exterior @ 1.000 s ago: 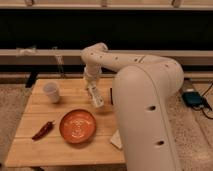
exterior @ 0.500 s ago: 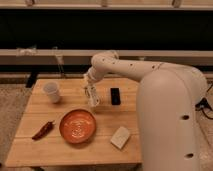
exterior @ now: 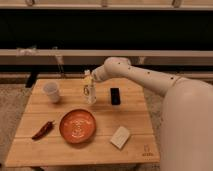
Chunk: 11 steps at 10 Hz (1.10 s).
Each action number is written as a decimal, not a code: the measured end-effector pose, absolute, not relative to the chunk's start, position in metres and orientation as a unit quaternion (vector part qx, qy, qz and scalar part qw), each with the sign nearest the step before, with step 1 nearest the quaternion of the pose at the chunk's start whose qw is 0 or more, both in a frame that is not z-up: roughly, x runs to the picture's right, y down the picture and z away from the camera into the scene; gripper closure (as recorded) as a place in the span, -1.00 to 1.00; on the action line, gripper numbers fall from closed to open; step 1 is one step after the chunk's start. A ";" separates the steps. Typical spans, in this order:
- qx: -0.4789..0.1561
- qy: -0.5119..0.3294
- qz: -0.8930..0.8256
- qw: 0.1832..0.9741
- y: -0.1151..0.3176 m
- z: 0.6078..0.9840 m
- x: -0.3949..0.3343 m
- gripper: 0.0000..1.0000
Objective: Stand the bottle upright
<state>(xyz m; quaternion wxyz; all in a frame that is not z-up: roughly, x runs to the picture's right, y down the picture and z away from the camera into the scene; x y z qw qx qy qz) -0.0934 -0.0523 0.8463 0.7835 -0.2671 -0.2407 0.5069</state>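
The bottle (exterior: 90, 91) is a small clear plastic bottle with a pale yellowish label. It stands nearly upright on the wooden table (exterior: 135, 120), right of the white cup (exterior: 51, 92) and behind the orange plate. My gripper (exterior: 89, 76) is at the bottle's top, at the end of the white arm that reaches in from the right. The bottle's cap is hidden by the gripper.
An orange plate (exterior: 77, 125) lies at the front middle. A red chili pepper (exterior: 43, 130) lies at the front left. A black rectangular object (exterior: 115, 96) lies right of the bottle. A pale sponge-like block (exterior: 120, 137) lies at the front right. A dark bench and wall stand behind the table.
The arm has drawn back to the right and uncovered the table's right half. The bottle has come from a tilt to nearly upright, and the gripper has stayed at its top.
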 end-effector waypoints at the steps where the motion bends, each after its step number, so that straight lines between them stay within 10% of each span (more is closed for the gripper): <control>1: -0.267 -0.264 0.502 0.779 -0.056 0.845 -0.091 1.00; 11: -0.269 -0.268 0.499 0.779 -0.055 0.845 -0.095 1.00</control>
